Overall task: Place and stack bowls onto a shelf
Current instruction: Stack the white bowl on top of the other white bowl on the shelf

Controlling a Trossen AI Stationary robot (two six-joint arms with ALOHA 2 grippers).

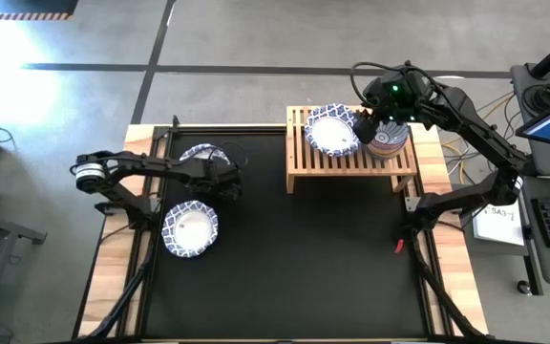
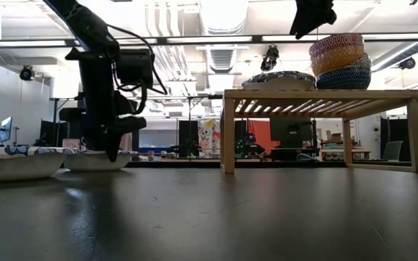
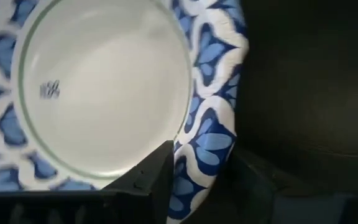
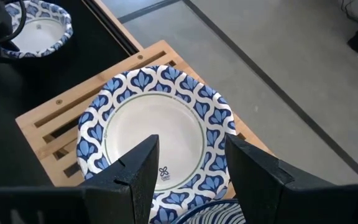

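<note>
The left gripper (image 3: 194,177) straddles the rim of a white bowl (image 1: 204,156) on the mat; whether its fingers actually clamp it cannot be told. A second bowl (image 1: 191,229) lies nearby. The right gripper (image 4: 188,165) hangs wide open and empty over the shelf (image 1: 351,164), partly hiding a bowl (image 1: 331,131) and the small-bowl stack (image 2: 338,61).
</note>
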